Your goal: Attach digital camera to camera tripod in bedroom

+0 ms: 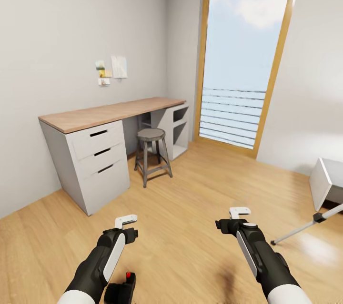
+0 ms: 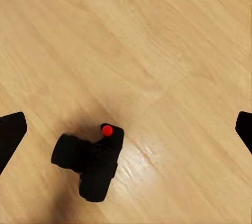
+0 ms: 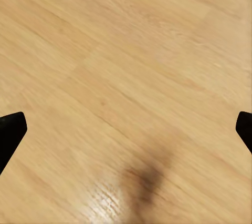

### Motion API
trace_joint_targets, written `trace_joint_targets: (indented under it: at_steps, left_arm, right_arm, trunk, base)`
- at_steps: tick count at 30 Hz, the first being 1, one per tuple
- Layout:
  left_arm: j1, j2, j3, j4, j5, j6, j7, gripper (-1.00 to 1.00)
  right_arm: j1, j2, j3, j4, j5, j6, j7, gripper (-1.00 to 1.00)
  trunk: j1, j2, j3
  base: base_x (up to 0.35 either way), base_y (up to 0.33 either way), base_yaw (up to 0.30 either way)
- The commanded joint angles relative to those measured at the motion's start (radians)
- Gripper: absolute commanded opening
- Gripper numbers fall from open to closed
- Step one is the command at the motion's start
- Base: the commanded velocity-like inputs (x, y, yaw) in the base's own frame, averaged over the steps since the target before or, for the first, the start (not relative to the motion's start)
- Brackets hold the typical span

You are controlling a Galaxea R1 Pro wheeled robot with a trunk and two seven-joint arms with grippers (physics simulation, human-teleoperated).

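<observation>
The digital camera point(image 1: 121, 289) lies on the light wood floor point(image 1: 190, 209), well away from any wall, just under the left arm and close to the robot's base. The left gripper point(image 1: 126, 228) hangs above it with the fingers point(image 2: 10, 134) spread wide and holding nothing. The right gripper point(image 1: 236, 220) is also wide open and empty over bare floor.

I judge the main risk is the first grasp: the camera sits off the middle between the left fingers (nearer to one of them), so a straight descent could knock it or push it away.

The camera's red button points away from the robot, and its long axis seems to run roughly front to back. One leg of the camera tripod point(image 1: 305, 227) shows near the low white cabinet; a careless turn of the base could hit it.
</observation>
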Motion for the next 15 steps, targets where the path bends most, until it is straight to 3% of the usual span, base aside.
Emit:
trace_joint_targets:
  at_steps: [1, 15]
  left_arm:
    - [0.000, 0.000, -0.001, -0.001, 0.010, 0.003, 0.009, 1.00]
    - [0.000, 0.000, 0.003, -0.001, 0.010, 0.002, 0.008, 1.00]
  right_arm:
    - [0.000, 0.000, 0.000, -0.001, 0.002, 0.006, 0.000, 1.00]
    - [0.000, 0.000, -0.001, -0.001, 0.004, 0.006, 0.002, 1.00]
  trunk:
    - [0.004, -0.008, -0.004]
    - [0.013, -0.018, -0.058]
  base:
    - [0.000, 0.000, 0.000]
    - [0.000, 0.000, 0.000]
